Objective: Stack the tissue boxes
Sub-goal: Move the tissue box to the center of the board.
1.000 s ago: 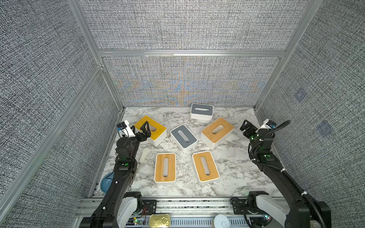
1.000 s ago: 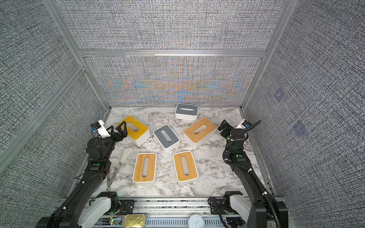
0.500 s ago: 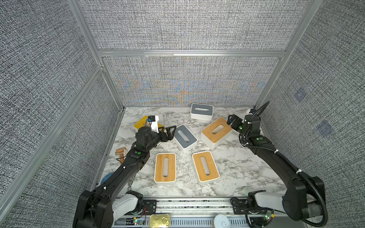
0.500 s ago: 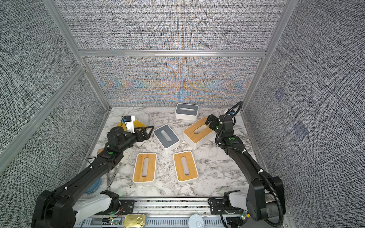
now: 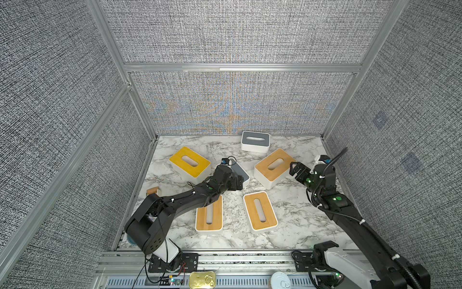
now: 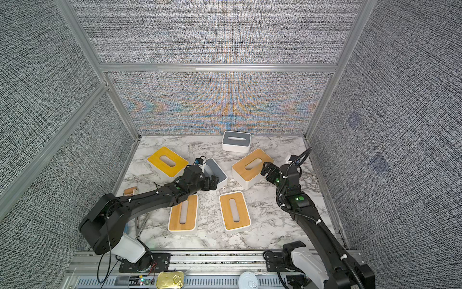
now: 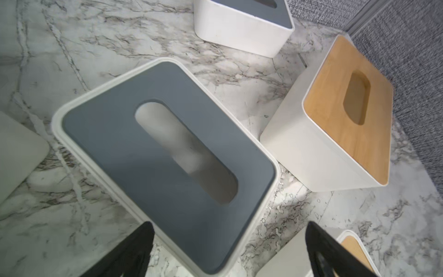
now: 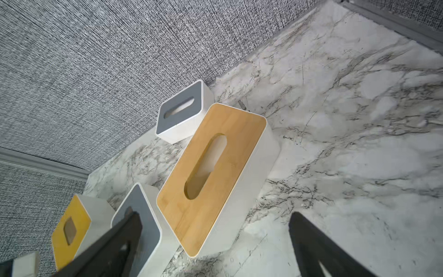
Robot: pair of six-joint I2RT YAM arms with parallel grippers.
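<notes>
Left claw (image 5: pixel 237 182) hangs released over the middle grey tissue box (image 5: pixel 240 170) (nothing gripped), right claw (image 5: pixel 296 169) spread wide beside a bamboo-lidded box (image 5: pixel 283 166).

Lab cell: aluminium-framed fabric walls (image 5: pixel 237 32), marble tabletop (image 5: pixel 295 225).

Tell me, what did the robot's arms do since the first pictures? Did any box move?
The left gripper swung in from the left side to the middle grey-lidded box, open jaws at its near end, not gripping. The right gripper moved closer to the bamboo-lidded box at the back right, also open. Nothing was picked up, let go or shifted; only the arms moved.
</notes>
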